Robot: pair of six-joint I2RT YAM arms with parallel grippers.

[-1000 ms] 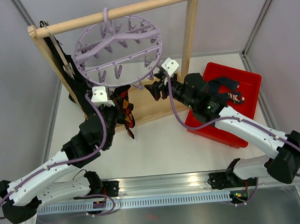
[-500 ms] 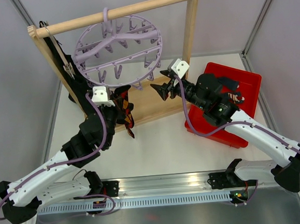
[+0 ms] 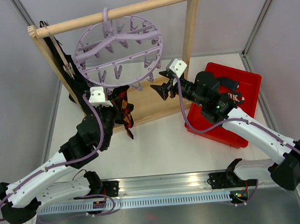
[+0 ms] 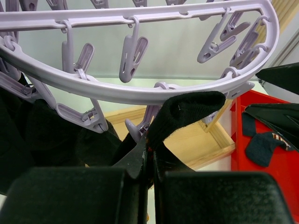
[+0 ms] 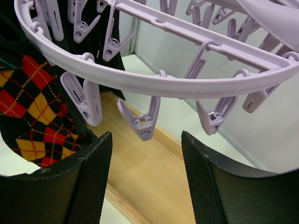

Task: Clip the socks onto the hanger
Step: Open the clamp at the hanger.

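From above, my left gripper (image 3: 118,101) is mostly hidden by its own wrist and by the argyle sock (image 3: 124,113) hanging from it, so the pinch itself does not show there. My left wrist camera shows it better. The two fingers (image 4: 140,161) are pressed together on a fold of the sock (image 4: 187,108), though the spot is dark and the sock's lower part is cut off by my own body. The black cuff rises to just under the rim of the hanger (image 4: 140,94), right beside a lilac clip (image 4: 136,129). I cannot tell whether fabric and clip touch. Dark fabric (image 4: 28,135) fills the left of that view, and I cannot make out what it is.

My right gripper (image 3: 165,88) is spread wide and holds nothing. It sits just under the near right edge of the hanger (image 3: 116,46), which hangs by its hook from the wooden frame (image 3: 131,8). In the right wrist view a dangling clip (image 5: 142,122) hangs in the gap above my two fingers (image 5: 91,186). The argyle sock (image 5: 32,107) shows off to the left, partly cropped. More socks (image 3: 230,89) lie in the red bin (image 3: 220,137) behind my right wrist, half hidden by the arm.
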